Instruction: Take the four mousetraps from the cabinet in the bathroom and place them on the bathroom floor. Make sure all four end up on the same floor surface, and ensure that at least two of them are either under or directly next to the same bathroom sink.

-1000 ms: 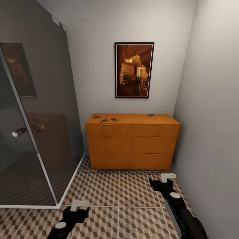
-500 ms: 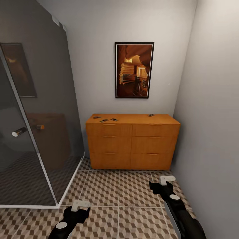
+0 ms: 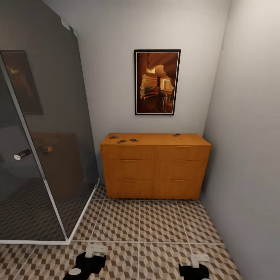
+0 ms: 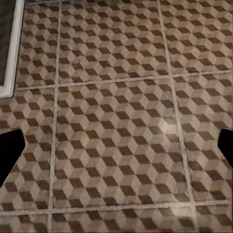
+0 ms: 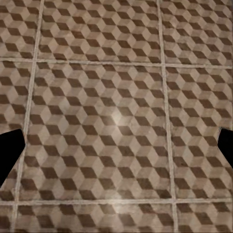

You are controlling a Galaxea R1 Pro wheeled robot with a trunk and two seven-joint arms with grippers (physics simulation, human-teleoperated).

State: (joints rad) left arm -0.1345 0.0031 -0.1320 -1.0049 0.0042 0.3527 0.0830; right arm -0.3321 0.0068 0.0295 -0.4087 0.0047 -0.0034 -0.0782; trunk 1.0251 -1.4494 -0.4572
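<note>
currently: the robot is stood back from the cabinet [image 3: 155, 165], facing it square on; no trap is held.
traps: four mousetraps are seen on the cabinet top, three clustered at its left end [image 3: 113, 137] [image 3: 121, 141] [image 3: 133, 140] and one apart toward the right rear [image 3: 176, 135].
key relation: the traps lie straight ahead of and well above both grippers, across a stretch of open floor [image 3: 159, 221]; the cluster is on the left arm's side, the lone trap on the right arm's side.
long axis: too small to be told for any trap.
left gripper [image 3: 95, 250]: low at the bottom of the head view, over the tiles; in its wrist view dark fingertips [image 4: 9, 155] are seen at either edge with bare tile between, so it is judged spread wide and empty.
right gripper [image 3: 199, 258]: low and near the right wall [image 3: 249, 147], likewise spread wide with a fingertip [image 5: 10, 153] at each edge, nothing between.
surroundings: a dark glass shower panel [image 3: 42, 136] stands on the left, a picture [image 3: 157, 82] hangs above the cabinet.
obstacles: nothing is seen on the floor between robot and cabinet; the passage is narrowed by glass and wall.
sink: none is in sight.
</note>
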